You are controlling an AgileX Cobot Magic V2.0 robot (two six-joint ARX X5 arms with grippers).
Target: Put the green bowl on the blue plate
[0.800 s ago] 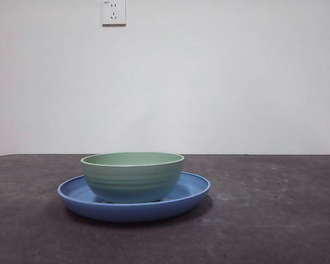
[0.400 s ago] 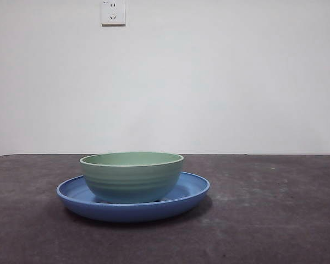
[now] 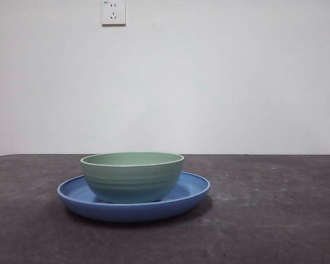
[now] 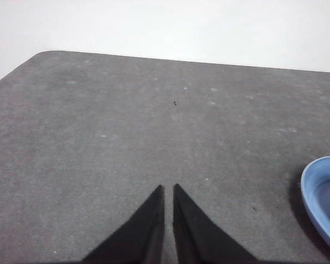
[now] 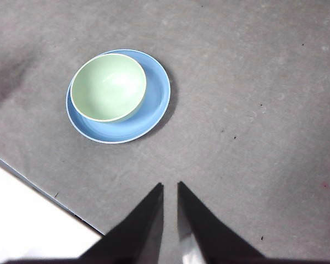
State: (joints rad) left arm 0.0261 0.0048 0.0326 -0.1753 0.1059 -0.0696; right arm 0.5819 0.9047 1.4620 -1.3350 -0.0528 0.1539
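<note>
Since pale sage-green glossy ridged bowl (image 3: 132, 177) already sits inside wide glossy medium-blue plate (image 3: 192, 192), off-centre, on dark grey counter (image 3: 264, 220): placement looks done. Left pincer (image 4: 168, 190), right pincer (image 5: 170, 187) both nearly together, empty, well clear. Next: nothing but staying clear.

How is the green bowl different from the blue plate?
The green bowl is pale green; the blue plate is blue. The bowl is narrower and deeper; the plate is wider and shallow. The bowl sits on the plate, a bit off-centre; the plate lies on the table. Both are round and glossy.
</note>
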